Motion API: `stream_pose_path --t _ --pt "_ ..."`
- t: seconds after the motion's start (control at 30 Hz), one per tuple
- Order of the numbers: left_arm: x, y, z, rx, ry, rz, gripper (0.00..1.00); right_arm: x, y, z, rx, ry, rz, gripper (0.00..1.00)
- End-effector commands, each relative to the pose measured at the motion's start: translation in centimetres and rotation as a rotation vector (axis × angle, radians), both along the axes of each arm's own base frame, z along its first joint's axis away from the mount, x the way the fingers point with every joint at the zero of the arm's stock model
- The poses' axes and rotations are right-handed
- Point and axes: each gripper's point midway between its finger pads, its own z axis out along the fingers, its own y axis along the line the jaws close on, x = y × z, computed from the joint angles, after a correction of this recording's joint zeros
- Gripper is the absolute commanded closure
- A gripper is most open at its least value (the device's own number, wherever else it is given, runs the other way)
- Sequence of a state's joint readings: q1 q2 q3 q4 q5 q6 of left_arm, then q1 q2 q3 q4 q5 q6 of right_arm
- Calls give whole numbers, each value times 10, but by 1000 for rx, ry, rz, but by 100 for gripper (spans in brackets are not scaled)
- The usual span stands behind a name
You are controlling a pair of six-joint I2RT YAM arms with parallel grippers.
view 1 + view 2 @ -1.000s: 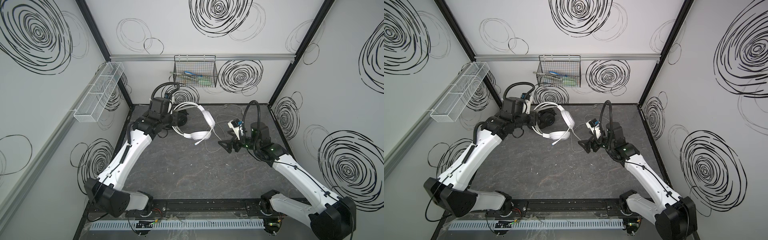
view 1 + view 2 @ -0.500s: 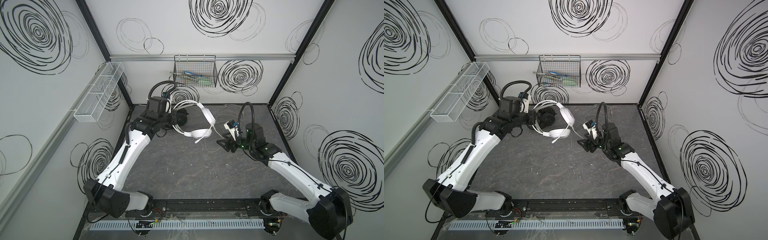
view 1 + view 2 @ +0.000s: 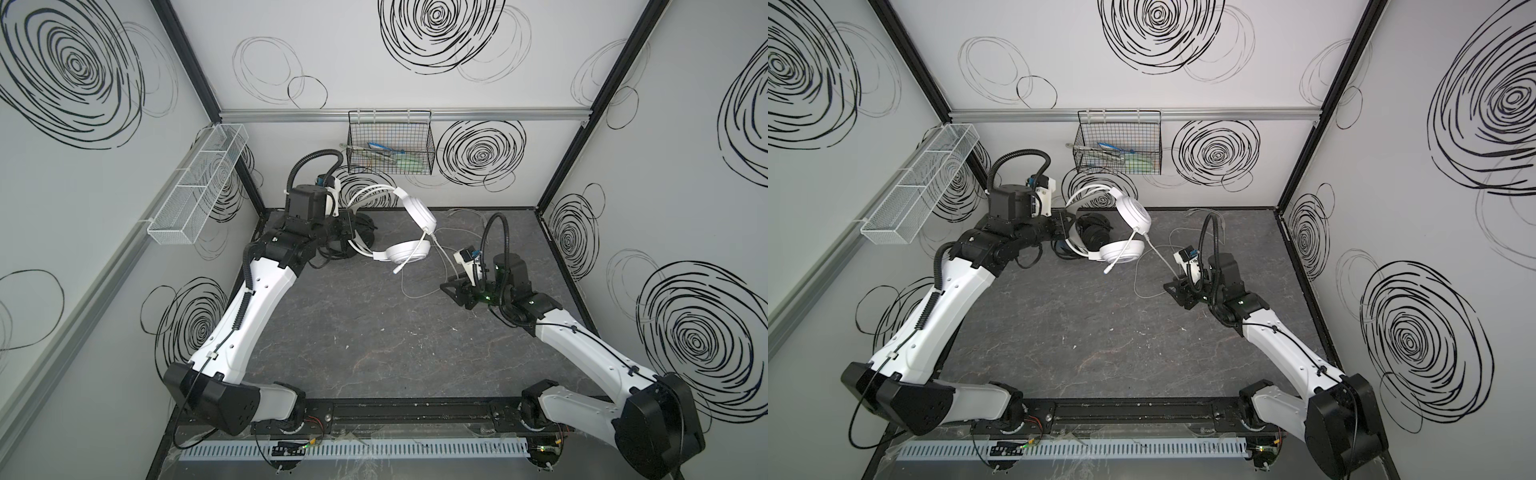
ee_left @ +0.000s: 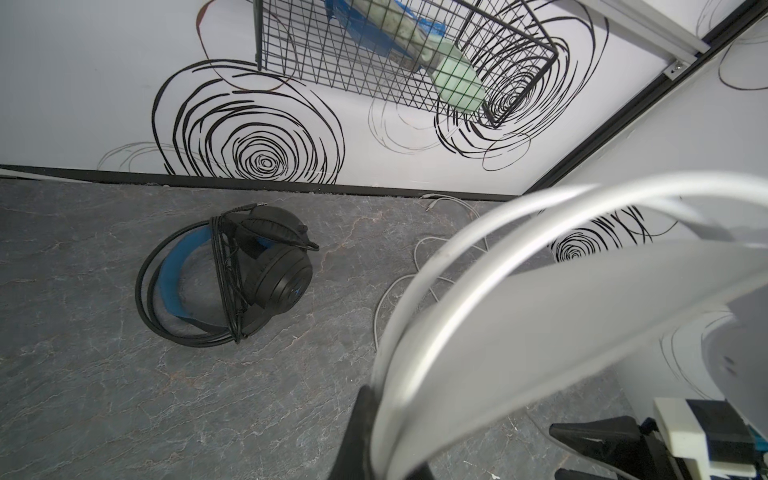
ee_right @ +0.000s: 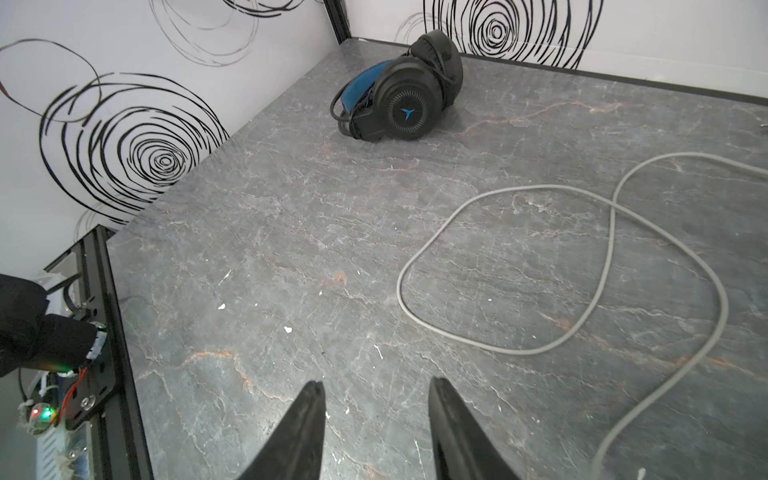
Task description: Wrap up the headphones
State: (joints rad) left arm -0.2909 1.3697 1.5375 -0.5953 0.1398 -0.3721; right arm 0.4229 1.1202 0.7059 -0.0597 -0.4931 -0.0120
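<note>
Near the worktop's (image 3: 365,353) back-left corner, the left gripper (image 3: 350,231) is clamped on the headband of the white headset (image 3: 419,212) and holds it up above the surface. Just beyond, by the back edge, the black headset (image 4: 276,276) lies with its black cable (image 4: 226,286) wound round it. The white cable (image 5: 528,353) trails into a loose loop on the worktop. Toward the right edge, the right gripper (image 5: 376,382) hovers with its jaws partly apart, holding nothing.

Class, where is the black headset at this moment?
In both top views the black headset lies rear left on the table, by the back wall, behind the white headset.
</note>
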Motion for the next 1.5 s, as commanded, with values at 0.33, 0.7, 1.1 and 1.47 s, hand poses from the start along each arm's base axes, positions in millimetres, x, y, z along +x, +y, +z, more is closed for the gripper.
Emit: stream_pose_path --t 0.33,0.7,1.1,1.47 --pt "16 12 41 -135 -99 57 100 23 -38 0 -83 -10 -216 93" --pt "16 45 -28 59 -16 145 100 47 -72 116 -396 -434 -380 100" --pt "-7 -13 -53 206 -40 -125 100 16 19 184 -553 -783 -89 92" --pt "-65 -81 -72 199 -77 -457 100 21 44 198 -562 -835 -20 84"
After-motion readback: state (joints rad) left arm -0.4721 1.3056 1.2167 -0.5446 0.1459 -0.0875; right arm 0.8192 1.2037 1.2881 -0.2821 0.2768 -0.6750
